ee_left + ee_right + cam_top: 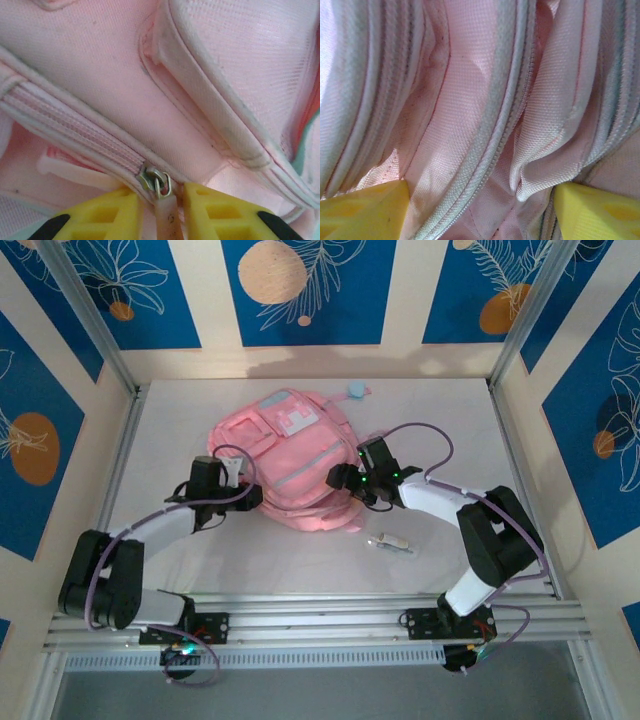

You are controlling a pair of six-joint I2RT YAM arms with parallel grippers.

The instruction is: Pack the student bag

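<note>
- The bag (290, 465) lies flat on the table (450, 420), in the middle and toward the back, front pockets up, with both your arms reaching in at its near side
- Your left gripper (161, 202) is at the bag's near-left edge. Its yellow fingers (100, 215) sit close on either side of the zip pull (165, 212), at the end of a closed zip (75, 127). From this close you can tell they have not yet clamped the pull and only flank it
- Your right gripper (480, 195) is at the bag's right edge, fingers wide apart, with loose folds of pink cloth and a line of zip teeth between them
- The step in hand, as I read it, is getting a pocket open before anything goes in, so you are early in the job
- The next move calls for a firm pinch on the pull, then a draw along the line of the zip, not across it, while your right side steadies the bag
- Around it, a small pale object (392, 541) lies on the table near your right arm, just clear of the bag, and a small blue and pink thing (355, 391) sits behind the bag
- Nothing hard is in the way, only the bag's own slack cloth, which could bunch and snag the slider
</note>
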